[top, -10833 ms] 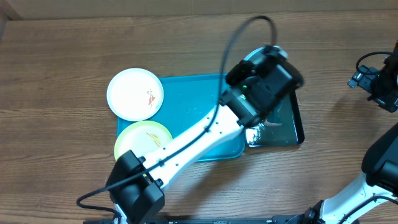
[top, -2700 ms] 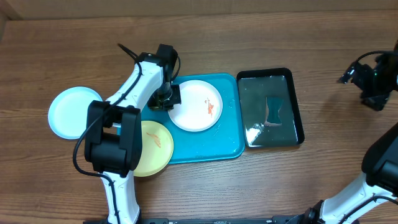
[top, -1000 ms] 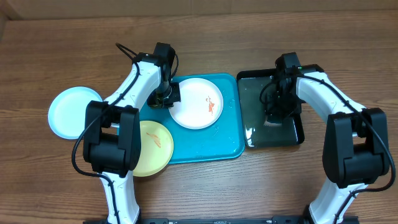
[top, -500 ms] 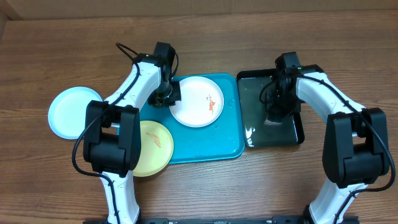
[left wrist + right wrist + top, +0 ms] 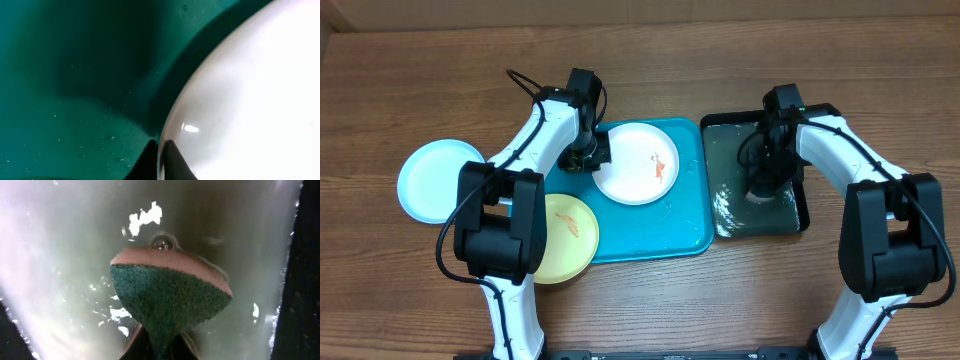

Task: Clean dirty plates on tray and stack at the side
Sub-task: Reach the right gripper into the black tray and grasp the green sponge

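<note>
The white plate [image 5: 638,165], smeared orange-red near its right side, lies on the turquoise tray [image 5: 660,230]. My left gripper [image 5: 588,156] is shut on the plate's left rim; in the left wrist view the dark fingertips [image 5: 160,161] pinch the thin rim of the white plate [image 5: 250,100] above the tray [image 5: 75,75]. The pale yellow plate [image 5: 565,235] overlaps the tray's lower left corner. The mint-blue plate [image 5: 432,180] rests on the table at the far left. My right gripper [image 5: 758,192] is shut on a sponge, whose green-and-pink body [image 5: 170,295] fans out from the gripper [image 5: 161,350].
A glossy black tray [image 5: 732,218] holding rippling water sits right of the turquoise tray, with the right gripper and sponge inside it. Both arms reach in from the near table edge. Bare wooden table lies along the back.
My right gripper has closed on the sponge in the black tray and the water now ripples. The left gripper briefly loosened and closed again on the white plate's rim; the plate shifted slightly.
</note>
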Robot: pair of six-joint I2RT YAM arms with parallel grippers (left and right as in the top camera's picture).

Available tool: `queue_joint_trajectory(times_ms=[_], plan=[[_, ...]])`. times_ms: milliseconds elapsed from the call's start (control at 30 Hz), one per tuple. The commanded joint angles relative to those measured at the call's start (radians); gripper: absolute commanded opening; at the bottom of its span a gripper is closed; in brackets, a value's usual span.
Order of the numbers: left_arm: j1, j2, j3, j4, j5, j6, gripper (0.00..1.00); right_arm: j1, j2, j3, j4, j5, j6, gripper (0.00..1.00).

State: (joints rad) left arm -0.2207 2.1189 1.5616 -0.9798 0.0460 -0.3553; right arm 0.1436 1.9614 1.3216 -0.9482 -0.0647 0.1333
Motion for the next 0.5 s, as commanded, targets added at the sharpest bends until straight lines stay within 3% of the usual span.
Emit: queue_joint_trajectory(times_ms=[0, 467], plan=[[0.003, -0.007, -0.006, -0.027, -0.004, 0.011, 0.04, 0.0, -0.03, 0.046, -0.02, -0.023, 0.001, 0.04], [0.003, -0.008, -0.006, -0.032, -0.004, 0.016, 0.08, 0.0, -0.03, 0.082, -0.086, -0.03, -0.01, 0.04]])
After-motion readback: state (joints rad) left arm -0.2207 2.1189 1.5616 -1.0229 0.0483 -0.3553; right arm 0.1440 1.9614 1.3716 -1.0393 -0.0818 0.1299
